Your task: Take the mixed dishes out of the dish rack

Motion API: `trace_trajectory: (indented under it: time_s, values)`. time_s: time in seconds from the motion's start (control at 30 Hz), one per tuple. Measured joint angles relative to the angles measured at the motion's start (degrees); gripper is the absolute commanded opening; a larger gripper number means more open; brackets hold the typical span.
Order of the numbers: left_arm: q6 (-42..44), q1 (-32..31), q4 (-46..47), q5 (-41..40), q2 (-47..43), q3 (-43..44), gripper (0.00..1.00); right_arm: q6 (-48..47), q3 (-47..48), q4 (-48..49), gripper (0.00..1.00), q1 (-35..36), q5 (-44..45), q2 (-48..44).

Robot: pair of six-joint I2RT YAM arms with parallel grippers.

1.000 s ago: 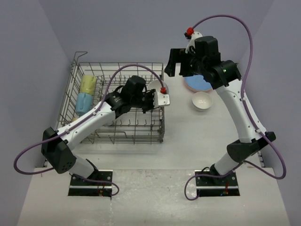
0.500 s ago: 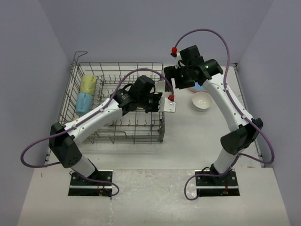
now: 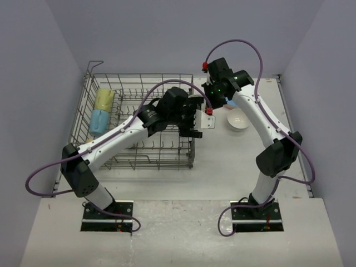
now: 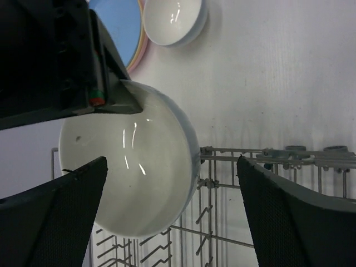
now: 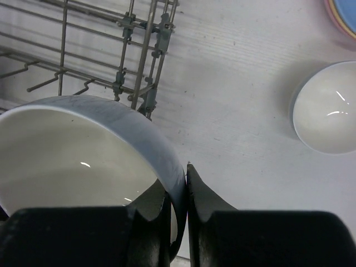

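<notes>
A white bowl [image 5: 72, 161] hangs just over the right rim of the dish rack [image 3: 139, 158]. My right gripper [image 5: 179, 178] is shut on the bowl's rim, one finger inside and one outside. My left gripper [image 4: 171, 167] stands open, its fingers wide on either side of the same bowl [image 4: 128, 178] and not touching it. From above, the two grippers meet at the rack's right edge, left gripper [image 3: 193, 115] and right gripper [image 3: 208, 101]. A pale yellow-green mug [image 3: 103, 99] and a light blue mug [image 3: 99, 120] lie in the rack's left end.
A second white bowl [image 3: 238, 119] sits on the table right of the rack, beside a stack of plates with a blue plate [image 4: 119, 28] on top. Upright tines [image 4: 206, 222] fill the rack floor. Purple cables loop over both arms.
The right arm swung down to the bowl and shut on its rim. The left gripper, shut before, carried the bowl right to the rack's edge and has opened.
</notes>
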Motion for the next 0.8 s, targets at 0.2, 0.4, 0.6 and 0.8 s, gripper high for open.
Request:
trace_trajectory:
  time_s: [0.2, 0.4, 0.6, 0.8]
  values:
    - [-10.34, 0.28, 10.51, -5.79, -4.81, -6.19, 1.0, 4.87, -8.59, 5.55, 0.0, -7.06, -0.37, -4.81]
    - [-31.45, 1.42, 19.32, -17.64, -14.25, -13.33, 1.0, 8.72, -26.05, 12.66, 0.0, -22.53, -2.16, -14.08]
    - [-56.94, 16.61, 18.64, -19.26, -16.96, -14.51, 1.0, 11.72, -32.96, 19.32, 0.0, -29.86, -1.27, -14.25]
    - [-69.11, 22.29, 14.19, -20.55, -19.85, -23.61, 1.0, 13.86, -33.16, 24.37, 0.0, -31.5, -0.02, -10.62]
